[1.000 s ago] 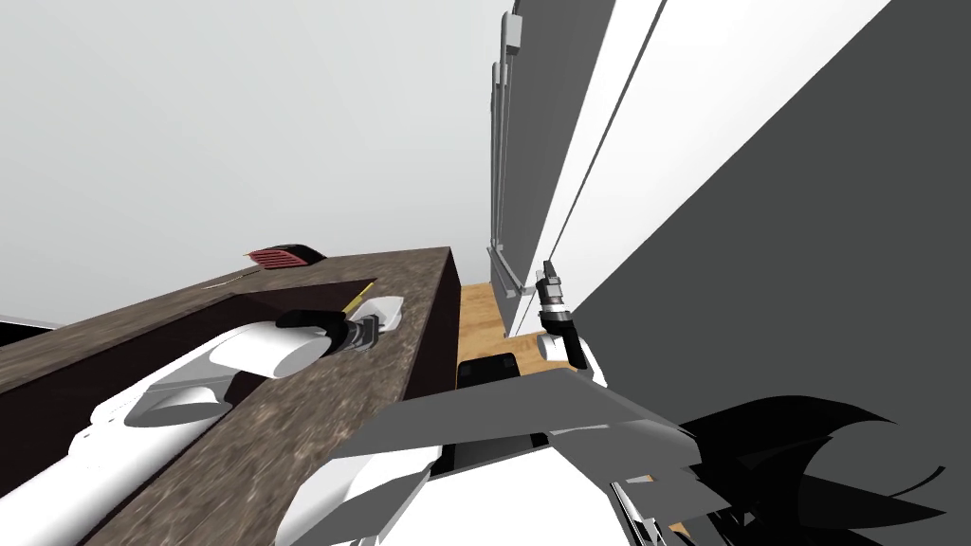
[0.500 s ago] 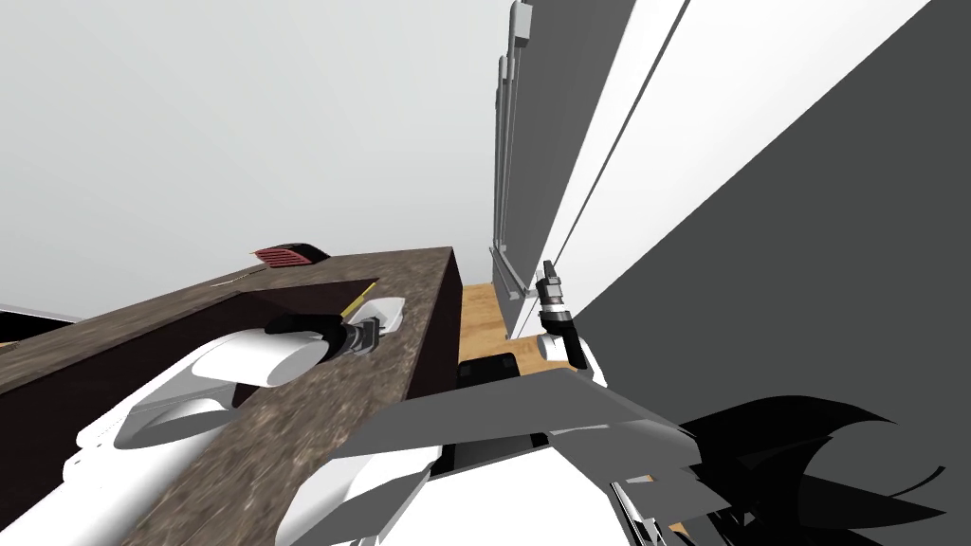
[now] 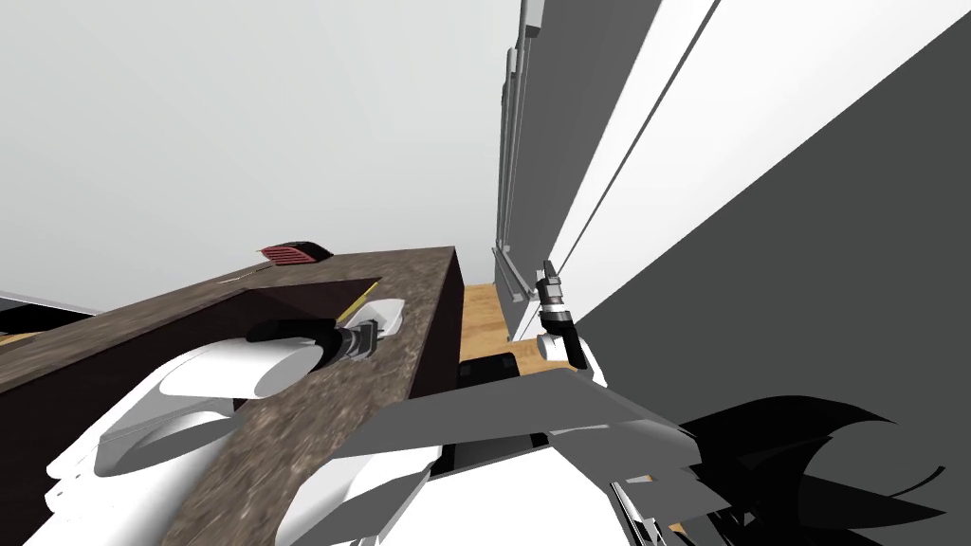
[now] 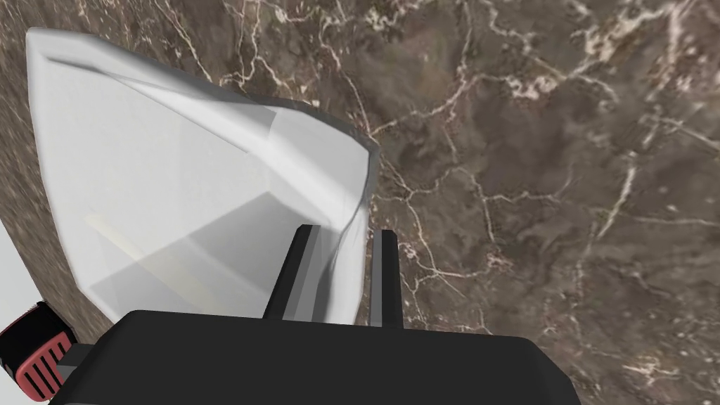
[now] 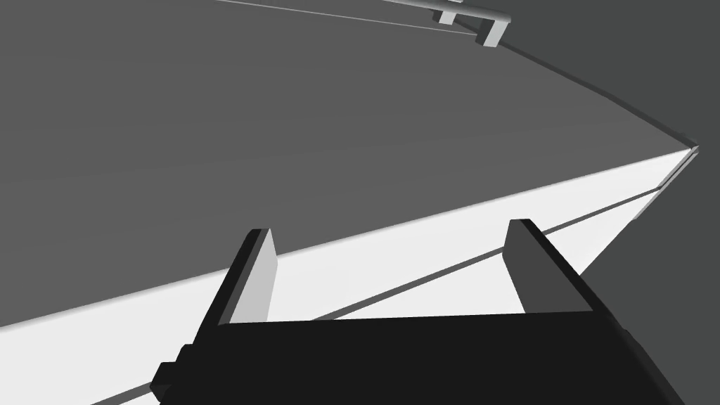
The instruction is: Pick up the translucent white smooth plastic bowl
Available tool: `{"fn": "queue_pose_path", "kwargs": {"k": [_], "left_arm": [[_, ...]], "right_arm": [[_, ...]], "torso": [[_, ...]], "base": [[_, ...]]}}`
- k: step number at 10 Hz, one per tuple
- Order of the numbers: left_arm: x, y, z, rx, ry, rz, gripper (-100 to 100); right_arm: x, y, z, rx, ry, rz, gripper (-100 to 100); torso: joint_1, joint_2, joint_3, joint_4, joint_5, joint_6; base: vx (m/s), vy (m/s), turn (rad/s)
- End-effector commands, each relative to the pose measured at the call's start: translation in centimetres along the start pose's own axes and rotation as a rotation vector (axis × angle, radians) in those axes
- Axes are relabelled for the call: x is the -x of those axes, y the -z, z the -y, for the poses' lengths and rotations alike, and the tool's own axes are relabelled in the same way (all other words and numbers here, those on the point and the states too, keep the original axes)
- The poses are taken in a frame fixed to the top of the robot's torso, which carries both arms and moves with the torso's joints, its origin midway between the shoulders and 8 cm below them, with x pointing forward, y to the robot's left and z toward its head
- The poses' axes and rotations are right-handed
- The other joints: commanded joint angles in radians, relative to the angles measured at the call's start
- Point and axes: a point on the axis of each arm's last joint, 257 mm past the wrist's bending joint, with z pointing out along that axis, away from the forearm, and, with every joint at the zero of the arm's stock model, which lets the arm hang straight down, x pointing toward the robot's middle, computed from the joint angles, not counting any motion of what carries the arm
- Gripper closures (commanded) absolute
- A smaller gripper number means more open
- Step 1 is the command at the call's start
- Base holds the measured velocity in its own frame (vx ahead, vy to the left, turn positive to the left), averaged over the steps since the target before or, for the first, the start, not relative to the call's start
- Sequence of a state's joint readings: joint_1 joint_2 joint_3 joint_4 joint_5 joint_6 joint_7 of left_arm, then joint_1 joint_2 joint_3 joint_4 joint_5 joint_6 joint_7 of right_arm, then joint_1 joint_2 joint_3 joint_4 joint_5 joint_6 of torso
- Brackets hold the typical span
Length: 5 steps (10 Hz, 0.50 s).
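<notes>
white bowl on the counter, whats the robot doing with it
The left tool is shut on the white bowl, pinching its side wall with one blade inside and one outside. The bowl is down by the brown marbled countertop; whether it has lifted off can't be told. The right tool is open, off to the side, holding nothing.

The bowl [image 4: 176,183] is milky white and faintly see-through, shaded pale grey along its folds. The counter [image 4: 534,176] is dark brown stone laced with thin cream veins. At its far end, the object [image 3: 289,253] is black with a red ribbed face. A yellow strip [image 3: 356,301] shows in the dark recess [image 3: 284,296]. To the right, the floor [image 3: 479,322] is orange-tan wood. The cabinets [image 3: 588,114] are dark grey and white, with light grey handles [image 3: 508,280]. The wall [image 3: 237,123] is pale grey.
</notes>
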<state>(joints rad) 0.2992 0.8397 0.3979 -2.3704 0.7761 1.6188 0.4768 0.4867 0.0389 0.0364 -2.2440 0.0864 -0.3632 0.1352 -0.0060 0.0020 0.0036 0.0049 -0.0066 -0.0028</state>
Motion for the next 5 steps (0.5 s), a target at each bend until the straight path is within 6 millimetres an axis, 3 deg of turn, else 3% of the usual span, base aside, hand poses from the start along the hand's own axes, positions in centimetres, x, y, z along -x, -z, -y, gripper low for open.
{"fn": "queue_pose_path", "kwargs": {"k": [1,2,3,4,5], "left_arm": [[-0.06,0.12,-1.04,0.021,0.011,-0.001,100],[0.18,1.01,-0.77,-0.002,-0.007,0.014,100],[-0.12,0.73,-1.75,0.024,0.014,0.003,100],[-0.09,0.8,-1.32,0.012,0.007,0.006,100],[-0.08,0.78,-1.53,0.018,0.007,0.007,0]], "right_arm": [[0.0,0.0,0.0,0.0,0.0,0.0,0],[0.0,0.0,0.0,0.0,0.0,0.0,0],[0.0,0.0,0.0,0.0,0.0,0.0,0],[0.0,0.0,0.0,0.0,0.0,0.0,0],[0.0,0.0,0.0,0.0,0.0,0.0,0]], "torso": [[0.0,0.0,0.0,0.0,0.0,0.0],[0.0,0.001,0.0,0.0,0.0,0.0],[-0.001,0.001,0.001,0.001,-0.001,0.0],[-0.001,0.001,0.001,0.0,0.0,0.0],[-0.002,0.002,0.001,0.001,-0.001,0.001]], "base": [[0.03,0.015,0.028],[0.037,0.013,0.037],[0.039,0.014,0.035],[0.014,0.004,0.008],[0.0,0.0,0.0]]}}
